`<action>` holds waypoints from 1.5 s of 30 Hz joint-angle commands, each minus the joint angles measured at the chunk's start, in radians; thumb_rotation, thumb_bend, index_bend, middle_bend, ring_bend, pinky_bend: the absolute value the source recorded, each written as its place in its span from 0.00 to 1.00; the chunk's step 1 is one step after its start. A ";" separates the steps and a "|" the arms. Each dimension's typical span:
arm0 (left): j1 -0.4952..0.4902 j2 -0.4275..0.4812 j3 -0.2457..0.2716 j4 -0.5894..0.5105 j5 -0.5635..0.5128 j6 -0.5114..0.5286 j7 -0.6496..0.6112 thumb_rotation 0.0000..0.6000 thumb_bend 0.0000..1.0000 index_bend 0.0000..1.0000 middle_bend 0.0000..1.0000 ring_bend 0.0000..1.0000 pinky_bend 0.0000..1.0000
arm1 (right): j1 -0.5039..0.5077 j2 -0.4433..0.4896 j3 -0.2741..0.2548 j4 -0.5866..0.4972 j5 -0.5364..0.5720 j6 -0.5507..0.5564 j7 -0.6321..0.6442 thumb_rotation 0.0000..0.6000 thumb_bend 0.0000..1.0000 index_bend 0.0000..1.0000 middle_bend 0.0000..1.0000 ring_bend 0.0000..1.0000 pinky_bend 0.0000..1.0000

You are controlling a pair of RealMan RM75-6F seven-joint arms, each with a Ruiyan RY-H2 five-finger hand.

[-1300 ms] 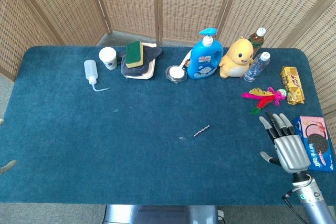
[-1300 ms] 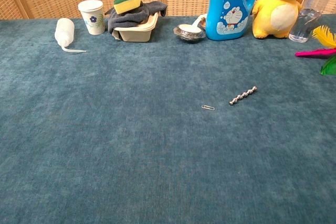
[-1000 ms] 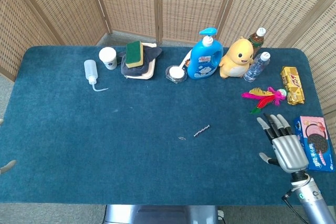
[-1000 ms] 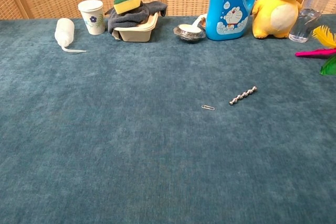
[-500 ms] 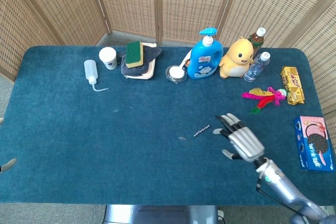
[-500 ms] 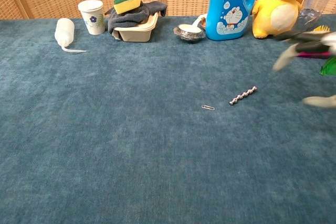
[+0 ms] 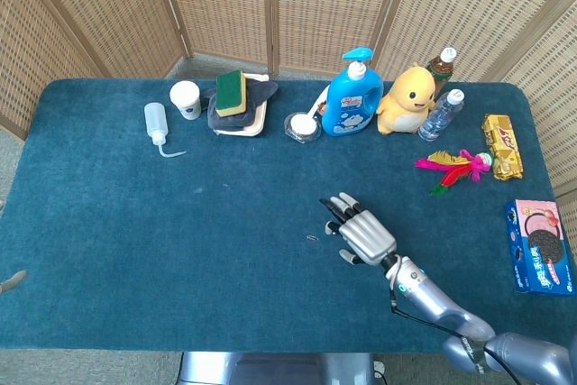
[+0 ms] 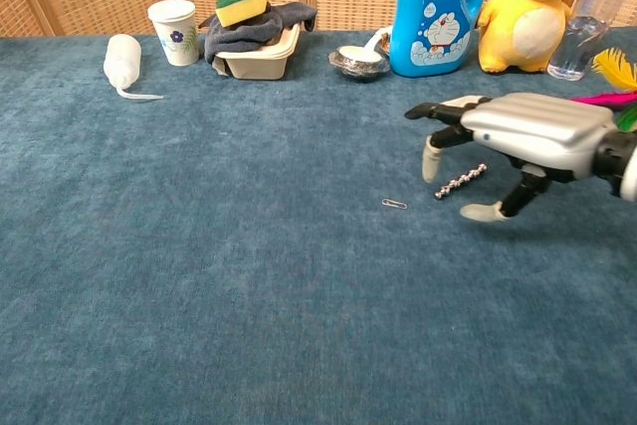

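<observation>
My right hand (image 7: 362,233) hovers palm down over the middle of the blue table (image 7: 135,223), fingers spread and holding nothing. In the chest view the same hand (image 8: 523,131) hangs just above a short silver beaded chain (image 8: 460,182), with its fingertips (image 8: 432,161) coming down beside the chain's left part. The head view hides the chain under the hand. A small paper clip (image 8: 394,204) lies left of the chain, also seen as a paper clip (image 7: 312,238) in the head view. Of my left hand only a grey tip (image 7: 11,280) shows at the left edge.
Along the back stand a squeeze bottle (image 7: 156,121), paper cup (image 7: 186,99), tray with cloth and sponge (image 7: 236,101), small bowl (image 7: 303,125), blue detergent bottle (image 7: 351,96), yellow plush toy (image 7: 407,99) and water bottle (image 7: 441,114). Feathers (image 7: 453,166), snack bar (image 7: 501,145) and cookie box (image 7: 541,245) lie right.
My right hand has swept left from the table's right edge beside the cookie box to the middle, and now covers the beaded chain. The objects have not moved.
</observation>
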 commanded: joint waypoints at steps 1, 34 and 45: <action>-0.002 0.000 0.000 0.001 -0.001 -0.004 0.000 1.00 0.22 0.00 0.00 0.00 0.00 | 0.015 -0.013 0.016 0.008 0.023 -0.016 -0.015 1.00 0.33 0.37 0.00 0.00 0.00; -0.010 0.002 -0.007 0.015 -0.022 -0.027 -0.027 1.00 0.22 0.00 0.00 0.00 0.00 | 0.098 -0.082 0.040 0.059 0.169 -0.083 -0.190 1.00 0.34 0.42 0.00 0.00 0.01; -0.010 0.002 -0.007 0.016 -0.023 -0.028 -0.028 1.00 0.22 0.00 0.00 0.00 0.00 | 0.104 -0.103 0.032 0.103 0.161 -0.061 -0.176 1.00 0.34 0.42 0.00 0.00 0.03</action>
